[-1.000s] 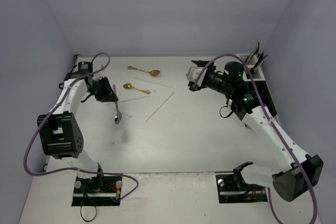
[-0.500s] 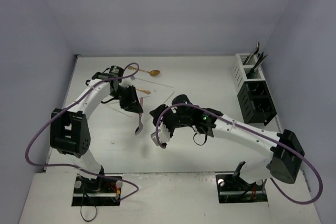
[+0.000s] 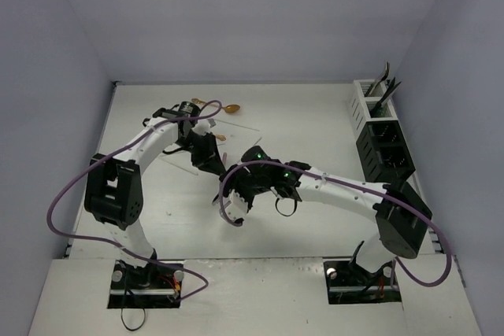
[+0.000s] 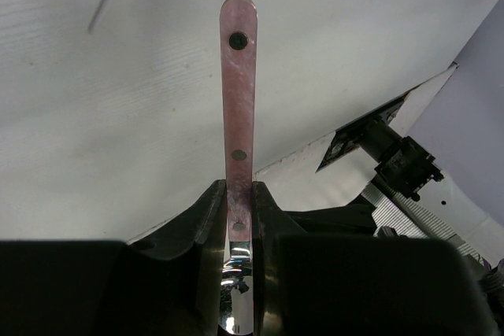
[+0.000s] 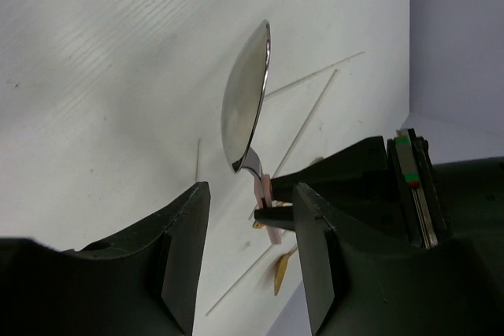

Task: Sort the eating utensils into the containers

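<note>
The pink-handled spoon (image 4: pixel 239 76) is being gripped by the left end effector (image 4: pixel 239 192), its bowl (image 5: pixel 246 116) at twelve o'clock of the part-open right end effector (image 5: pixel 250 206).

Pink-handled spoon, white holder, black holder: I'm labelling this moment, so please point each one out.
pink-handled spoon (image 4: pixel 239 76), left wrist view, middle of the pink handle.
white holder (image 3: pixel 361 109), top external view, its side wall.
black holder (image 3: pixel 367 155), top external view, its slotted side wall.

spoon handle (image 4: pixel 239 76) pink | spoon bowl (image 5: pixel 246 108) silver | cable (image 3: pixel 50 216) purple
</note>
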### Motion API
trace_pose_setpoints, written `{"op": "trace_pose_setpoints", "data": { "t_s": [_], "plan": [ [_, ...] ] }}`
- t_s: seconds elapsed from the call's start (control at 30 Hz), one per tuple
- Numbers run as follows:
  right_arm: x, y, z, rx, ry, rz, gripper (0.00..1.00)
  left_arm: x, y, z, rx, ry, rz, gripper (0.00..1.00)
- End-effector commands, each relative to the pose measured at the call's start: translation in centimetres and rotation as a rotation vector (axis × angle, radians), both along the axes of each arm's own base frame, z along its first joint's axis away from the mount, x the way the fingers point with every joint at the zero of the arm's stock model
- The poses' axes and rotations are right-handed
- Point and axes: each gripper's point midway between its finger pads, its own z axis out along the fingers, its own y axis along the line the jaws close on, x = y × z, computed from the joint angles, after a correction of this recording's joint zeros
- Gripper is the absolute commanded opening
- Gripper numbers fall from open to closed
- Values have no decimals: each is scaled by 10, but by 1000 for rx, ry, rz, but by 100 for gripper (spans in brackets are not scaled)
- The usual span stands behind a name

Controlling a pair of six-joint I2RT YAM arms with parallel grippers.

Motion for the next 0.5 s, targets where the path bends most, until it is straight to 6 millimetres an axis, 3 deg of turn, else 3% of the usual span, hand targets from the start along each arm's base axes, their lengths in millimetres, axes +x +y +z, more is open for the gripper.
{"op": "trace_pose_setpoints", "data": {
  "t_s": [0.0,0.17,0.27,0.33,0.4,0.47],
  "plan": [
    [7,21,26,63,-67,43,43,2,-14,34,-75,-46,-12,0],
    [8,26,24,62,-68,56,32,-5,-21,35,-84,-43,-36,0],
    [9,27,24,61,-67,56,10,-6,-21,35,-88,-40,-37,0],
    [9,27,26,65,-69,57,4,-7,-21,35,-90,-40,-39,1],
    [8,27,27,68,-68,58,1,-6,-22,36,-94,-45,-45,4],
    [7,27,29,74,-64,57,0,-6,-22,38,-100,-52,-51,25]
  ]
}}
